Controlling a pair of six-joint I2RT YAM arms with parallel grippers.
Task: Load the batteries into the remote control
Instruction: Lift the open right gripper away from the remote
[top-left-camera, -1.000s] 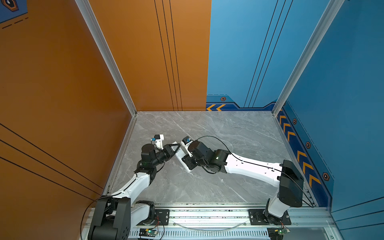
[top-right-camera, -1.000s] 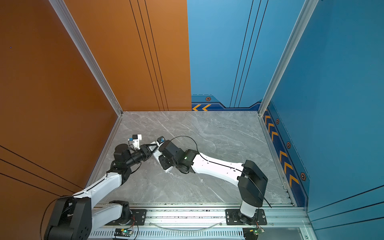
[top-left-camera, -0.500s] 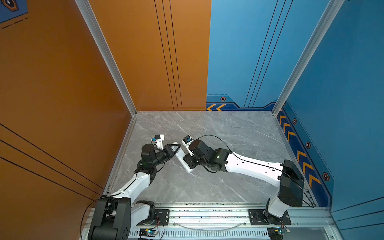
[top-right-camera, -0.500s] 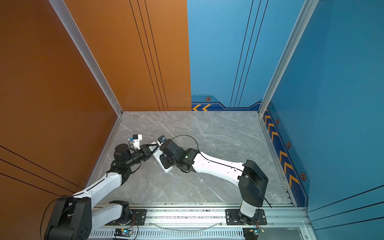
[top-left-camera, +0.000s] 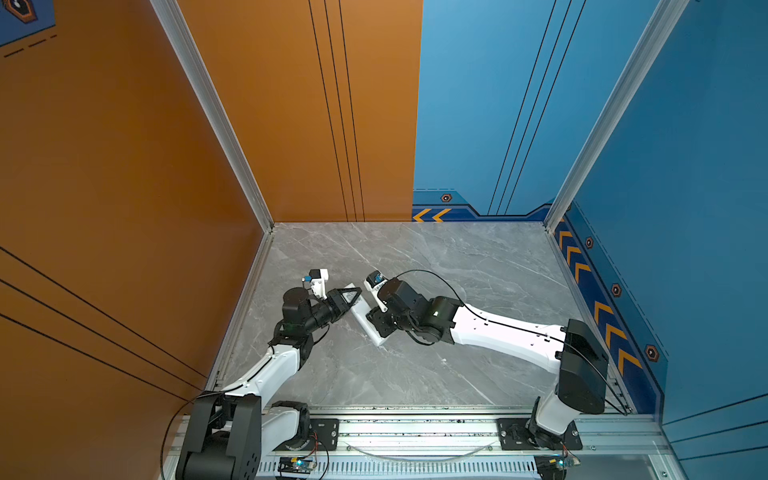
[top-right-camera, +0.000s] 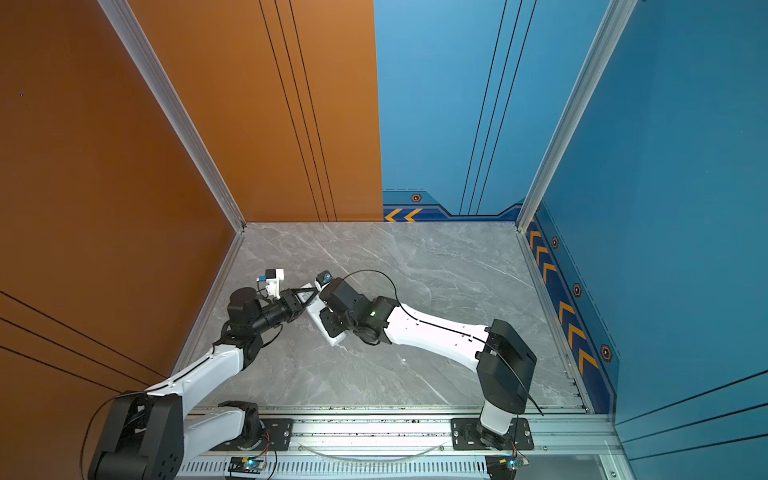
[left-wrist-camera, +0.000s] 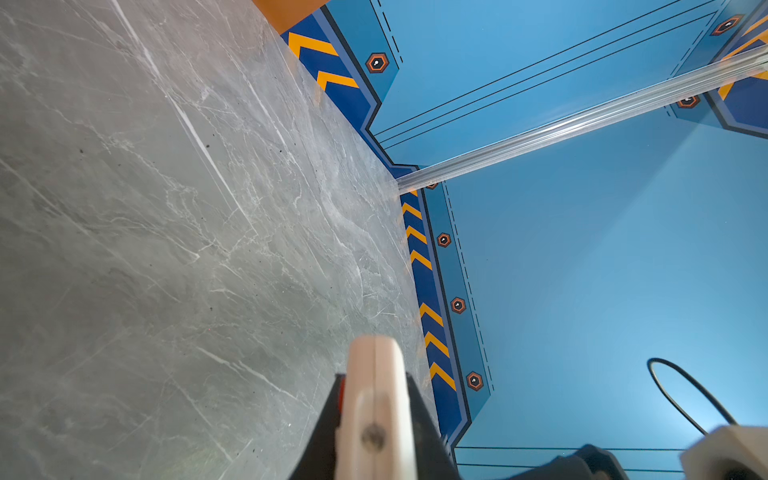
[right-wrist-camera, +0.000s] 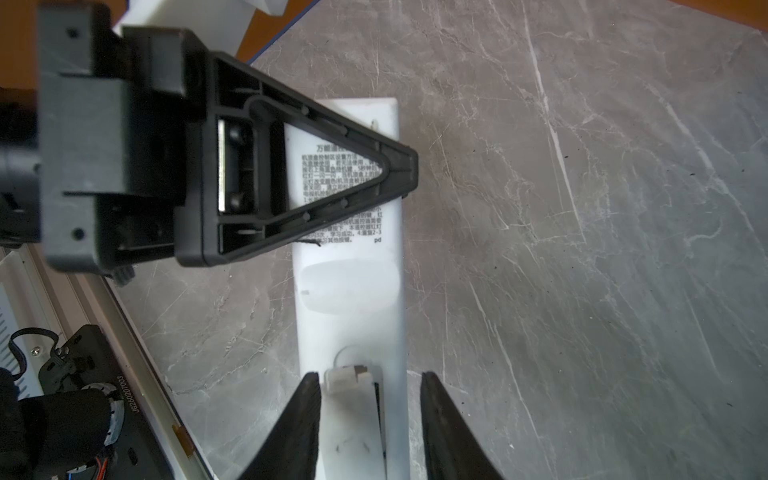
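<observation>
Evidently both claws stood at the remote control, which the left one held back-up above the grey marble table.

The right gripper (right-wrist-camera: 370, 415) had its fingers (right-wrist-camera: 303, 419) partly apart, straddling one end of the remote control (right-wrist-camera: 353, 291); whether the pads actually gripped its edges could not be told, and a small white cover piece (right-wrist-camera: 353, 411) lay between them on the remote's back. The left gripper (right-wrist-camera: 399, 170) was closed on the remote, its black triangular tip resting over the printed label at the remote's other end. In both top views the left gripper (top-left-camera: 351, 296) and the right gripper (top-left-camera: 376, 322) faced each other across the remote (top-left-camera: 365, 318), left of the table's (top-left-camera: 478, 270) centre. No battery could be made out.
</observation>
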